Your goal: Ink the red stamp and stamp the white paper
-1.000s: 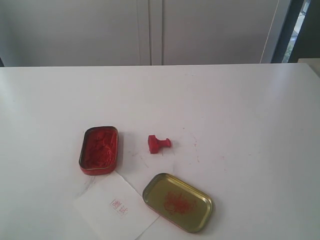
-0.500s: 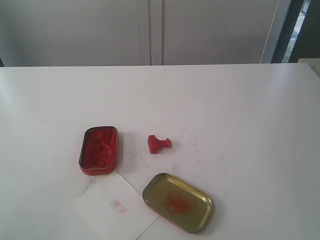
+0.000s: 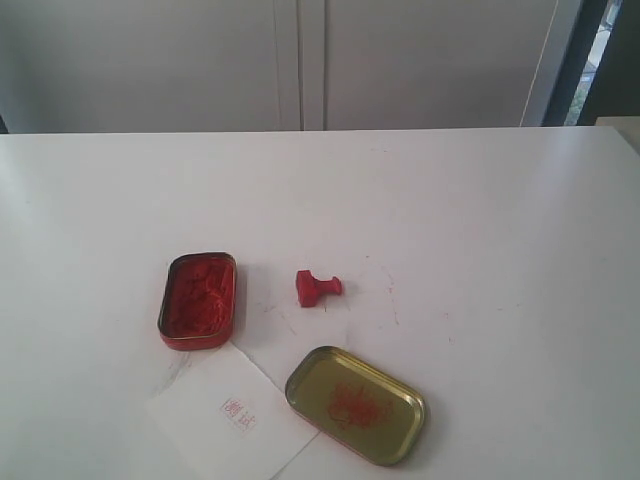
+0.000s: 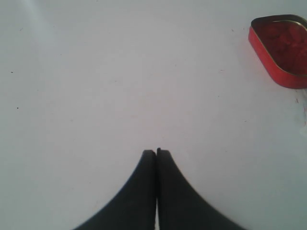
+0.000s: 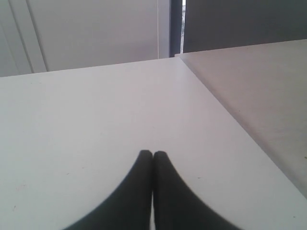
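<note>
The red stamp [image 3: 317,287] lies on its side on the white table, between the ink tin and the lid. The white paper [image 3: 230,418] lies at the front left and bears a small red square imprint [image 3: 236,412]. Neither gripper shows in the exterior view. My left gripper [image 4: 156,152] is shut with nothing in it, over bare table some way from the tin. My right gripper [image 5: 153,154] is shut and empty too, above bare table near a corner.
A red tin of ink paste [image 3: 199,299] [image 4: 282,48] stands open left of the stamp. Its brass-coloured lid [image 3: 355,403], smeared with red, lies at the front and overlaps the paper's edge. A grey surface [image 5: 259,91] adjoins the table's corner.
</note>
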Available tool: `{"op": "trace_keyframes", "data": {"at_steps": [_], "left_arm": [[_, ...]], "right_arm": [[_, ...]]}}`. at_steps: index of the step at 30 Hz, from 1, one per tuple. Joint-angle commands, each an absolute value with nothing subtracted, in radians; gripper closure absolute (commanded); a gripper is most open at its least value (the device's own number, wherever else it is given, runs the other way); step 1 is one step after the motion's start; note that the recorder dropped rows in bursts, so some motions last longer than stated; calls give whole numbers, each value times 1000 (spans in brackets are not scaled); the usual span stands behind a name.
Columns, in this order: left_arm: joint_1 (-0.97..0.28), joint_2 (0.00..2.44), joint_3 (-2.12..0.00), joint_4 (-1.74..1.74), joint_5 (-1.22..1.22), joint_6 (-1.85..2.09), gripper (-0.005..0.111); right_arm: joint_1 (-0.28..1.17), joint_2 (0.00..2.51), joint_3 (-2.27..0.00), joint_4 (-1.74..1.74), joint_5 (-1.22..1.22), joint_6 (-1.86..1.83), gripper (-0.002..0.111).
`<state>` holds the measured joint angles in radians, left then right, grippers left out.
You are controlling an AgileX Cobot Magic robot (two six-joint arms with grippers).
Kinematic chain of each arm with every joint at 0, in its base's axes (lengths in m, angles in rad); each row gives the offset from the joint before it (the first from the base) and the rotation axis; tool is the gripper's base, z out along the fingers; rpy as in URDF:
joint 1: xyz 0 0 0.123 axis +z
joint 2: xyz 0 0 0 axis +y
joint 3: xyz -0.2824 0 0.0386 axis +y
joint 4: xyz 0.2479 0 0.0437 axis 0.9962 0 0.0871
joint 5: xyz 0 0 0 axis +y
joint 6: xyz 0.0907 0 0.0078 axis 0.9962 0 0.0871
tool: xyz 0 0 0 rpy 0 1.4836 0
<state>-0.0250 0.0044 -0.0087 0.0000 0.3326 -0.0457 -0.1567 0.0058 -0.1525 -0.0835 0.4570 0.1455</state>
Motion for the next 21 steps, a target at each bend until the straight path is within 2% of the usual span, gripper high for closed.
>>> {"op": "trace_keyframes", "data": {"at_steps": [1, 21], "left_arm": [[-23, 0, 0, 0, 337, -48, 107], [-23, 0, 0, 0, 337, -48, 107]], "right_arm": [[-160, 0, -129, -85, 433, 134, 108], [-160, 0, -129, -112, 375, 37, 108]]}}
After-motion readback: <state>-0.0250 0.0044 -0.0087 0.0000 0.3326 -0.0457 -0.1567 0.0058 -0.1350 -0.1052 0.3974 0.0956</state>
